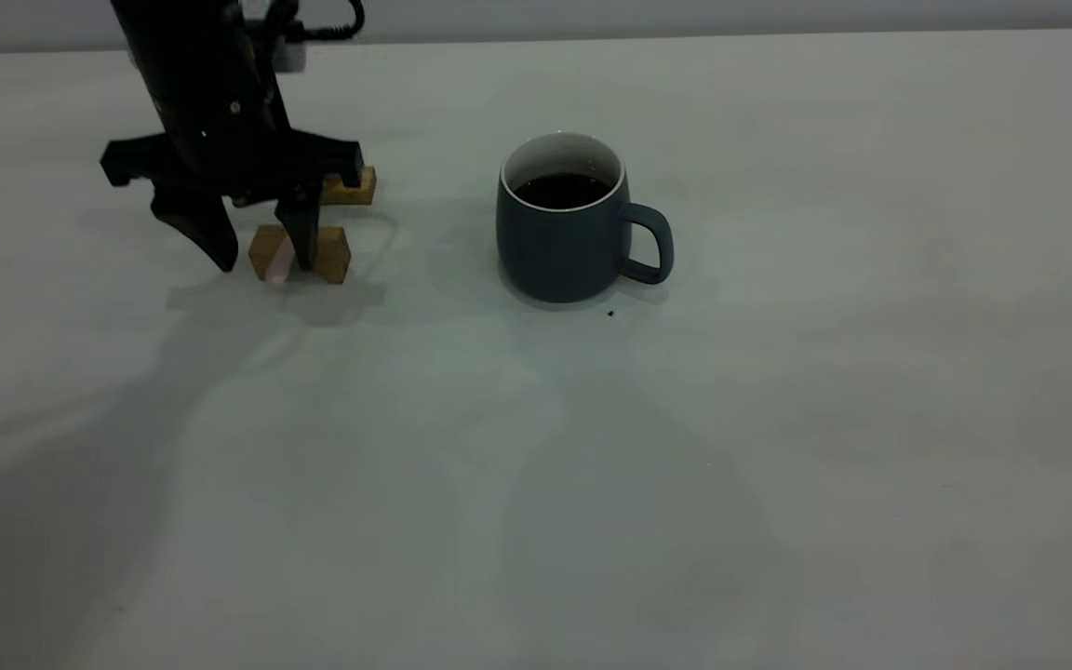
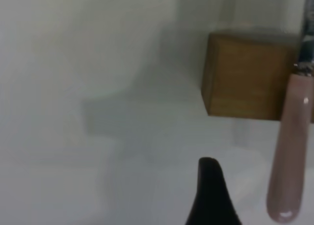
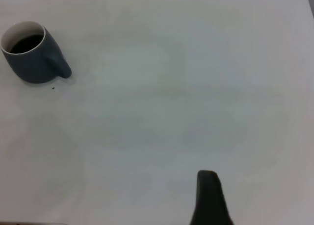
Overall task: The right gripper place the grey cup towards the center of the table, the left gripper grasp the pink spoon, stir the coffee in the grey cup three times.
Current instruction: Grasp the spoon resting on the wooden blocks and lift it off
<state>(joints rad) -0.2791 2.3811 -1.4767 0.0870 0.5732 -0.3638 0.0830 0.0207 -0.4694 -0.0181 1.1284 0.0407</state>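
The grey cup [image 1: 562, 244] stands upright near the middle of the table [image 1: 778, 419], handle pointing right, with dark coffee [image 1: 562, 190] inside. At the left, the pink spoon [image 1: 278, 261] lies across two wooden blocks, its pink handle end sticking out over the nearer block [image 1: 331, 253]. My left gripper [image 1: 261, 251] is open and lowered over that handle, one finger on each side, not touching it. The left wrist view shows the handle [image 2: 290, 156] beside one finger [image 2: 211, 190]. My right gripper is out of the exterior view; one finger [image 3: 208, 198] shows, far from the cup [image 3: 30, 63], nothing held.
The farther wooden block [image 1: 352, 189] sits behind the left gripper. A tiny dark speck [image 1: 609, 314] lies just in front of the cup. Bare table spreads to the right and in front of the cup.
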